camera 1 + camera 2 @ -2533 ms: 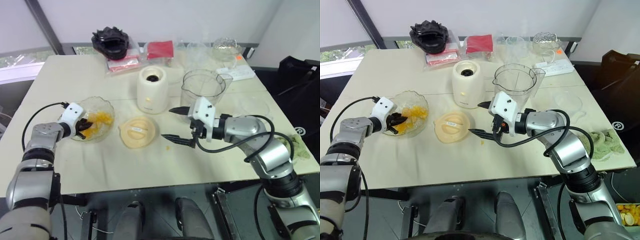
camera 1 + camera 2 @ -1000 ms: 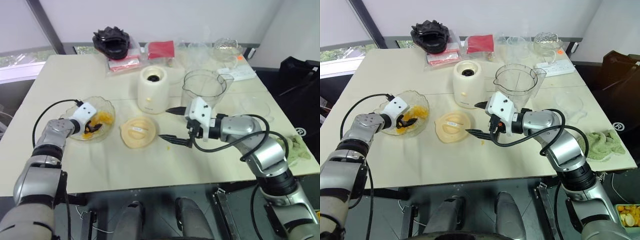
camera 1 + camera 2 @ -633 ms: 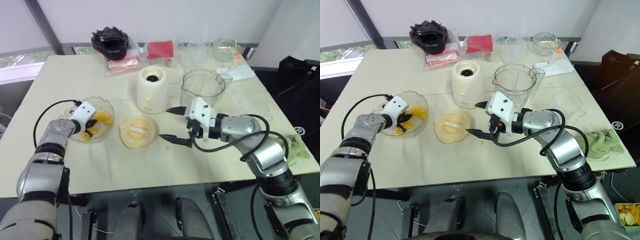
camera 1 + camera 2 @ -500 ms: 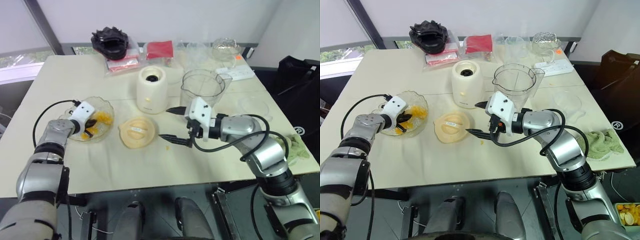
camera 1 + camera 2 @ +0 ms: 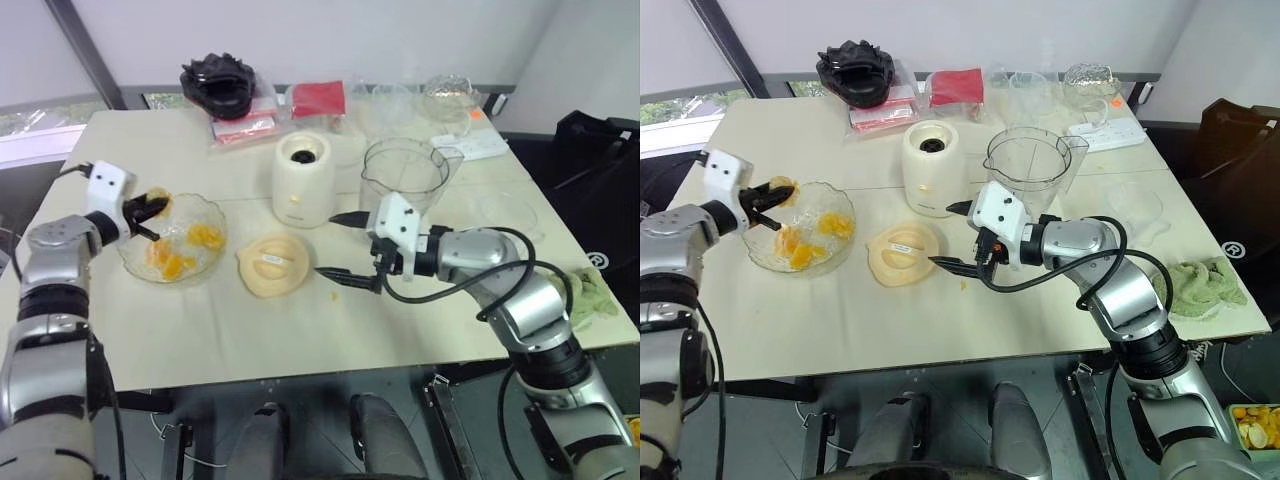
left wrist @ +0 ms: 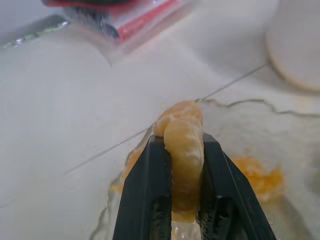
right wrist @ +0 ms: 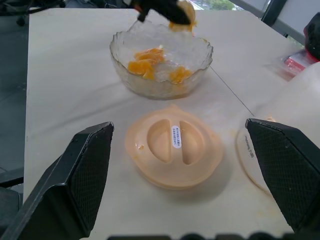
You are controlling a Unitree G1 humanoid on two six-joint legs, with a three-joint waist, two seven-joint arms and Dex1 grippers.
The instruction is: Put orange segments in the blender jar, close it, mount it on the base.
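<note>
My left gripper (image 5: 150, 212) is shut on an orange segment (image 6: 182, 145) and hangs just above the far left rim of the glass bowl (image 5: 139, 263), which holds several more orange segments (image 5: 205, 236). The clear blender jar (image 5: 404, 171) stands empty at the table's middle right. The cream blender base (image 5: 303, 179) is left of it, and the cream lid (image 5: 273, 264) lies flat in front of the base. My right gripper (image 5: 342, 245) is wide open, well above the table just right of the lid. A small orange scrap (image 5: 336, 295) lies below its fingers.
At the back of the table lie a black object (image 5: 217, 79), a red packet (image 5: 318, 98), clear bags, a glass dish (image 5: 448, 92) and a white power strip (image 5: 470, 146). A green cloth (image 5: 1203, 283) sits at the right edge. Another clear bowl (image 5: 1136, 206) stands beyond my right arm.
My left gripper has risen out of the bowl and drawn back to the left with an orange segment held in it. The right gripper has stayed where it was, open.
</note>
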